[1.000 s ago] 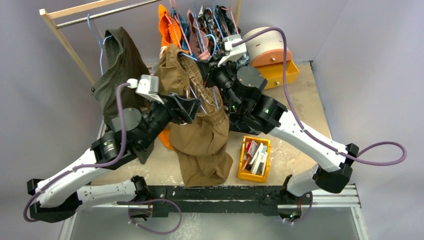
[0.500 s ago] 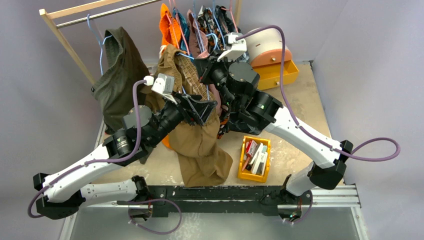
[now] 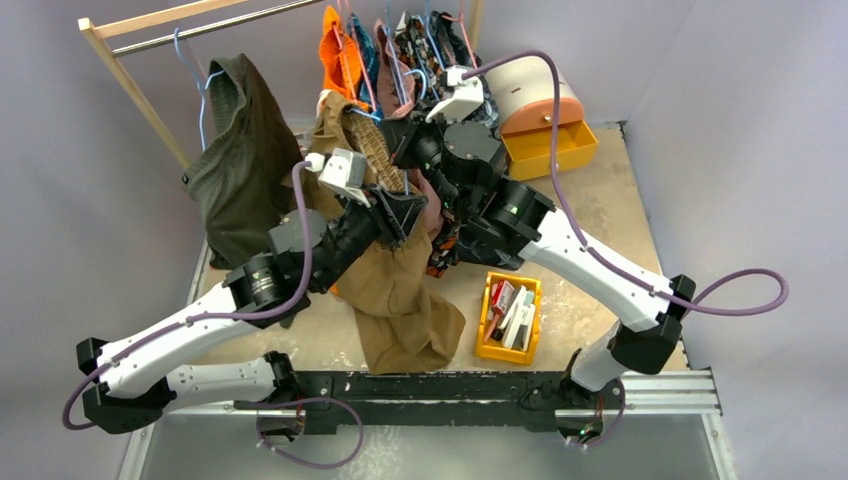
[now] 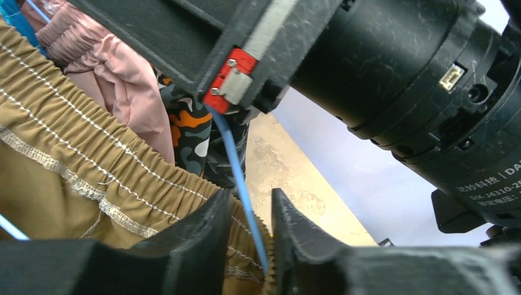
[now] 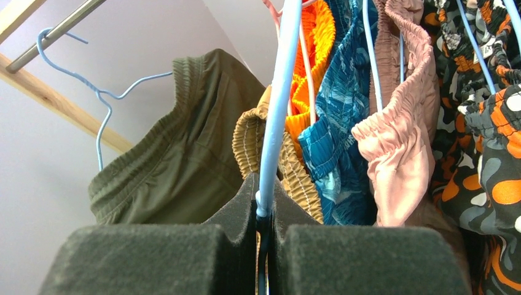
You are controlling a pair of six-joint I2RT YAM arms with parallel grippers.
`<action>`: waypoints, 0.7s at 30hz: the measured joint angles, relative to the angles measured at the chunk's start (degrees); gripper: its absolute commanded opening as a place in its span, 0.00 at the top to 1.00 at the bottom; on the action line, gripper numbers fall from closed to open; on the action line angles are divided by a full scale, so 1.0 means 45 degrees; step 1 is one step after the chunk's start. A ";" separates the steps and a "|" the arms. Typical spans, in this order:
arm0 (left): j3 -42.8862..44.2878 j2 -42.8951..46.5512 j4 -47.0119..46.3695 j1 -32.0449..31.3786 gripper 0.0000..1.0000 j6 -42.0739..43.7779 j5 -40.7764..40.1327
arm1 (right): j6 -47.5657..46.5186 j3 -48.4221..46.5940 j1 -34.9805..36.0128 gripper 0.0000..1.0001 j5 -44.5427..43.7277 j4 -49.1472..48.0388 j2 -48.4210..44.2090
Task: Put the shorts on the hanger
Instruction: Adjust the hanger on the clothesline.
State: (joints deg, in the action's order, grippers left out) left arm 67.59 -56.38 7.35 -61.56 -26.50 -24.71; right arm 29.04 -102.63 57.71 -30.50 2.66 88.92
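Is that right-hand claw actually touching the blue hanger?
Touching. In the right wrist view the right gripper is clamped shut on the hanger, its light-blue wire pinched between both fingers with no gap.

Robotics lab cell, plain grey walls (image 3: 760,100), metal mounting rail (image 3: 450,385), wooden garment rack (image 3: 130,84)

In the left wrist view you read white print on the black motor housing (image 4: 418,80), cut by the frame edge: "达妙科技 | DA" above "DM-J4310-2". Covers in the yellow bin (image 3: 483,322) stay illegible.
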 measured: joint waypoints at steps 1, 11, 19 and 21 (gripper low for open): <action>0.0000 -0.0078 -0.0039 0.0000 0.87 0.0024 -0.0005 | -0.0005 0.0000 0.0005 1.00 -0.0005 0.0024 0.0000; -0.0355 0.0146 -0.0107 0.0058 1.00 -0.0223 -0.0835 | -0.0559 0.0029 0.0097 0.90 0.0160 -0.0321 -0.0063; -0.0622 0.0588 0.0015 0.0010 1.00 -0.0340 -0.1195 | -0.1239 0.0675 0.0117 0.54 0.1117 -0.0685 -0.0452; -0.0622 0.0656 0.0068 0.0010 1.00 -0.0355 -0.1200 | -0.1413 0.0816 0.0117 0.48 0.1355 -0.0709 -0.0651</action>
State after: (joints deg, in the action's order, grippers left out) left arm 64.79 -53.43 7.66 -61.52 -28.10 -30.11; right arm 22.68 -98.96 58.24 -24.40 -0.54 86.00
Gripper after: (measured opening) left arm 0.028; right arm 0.435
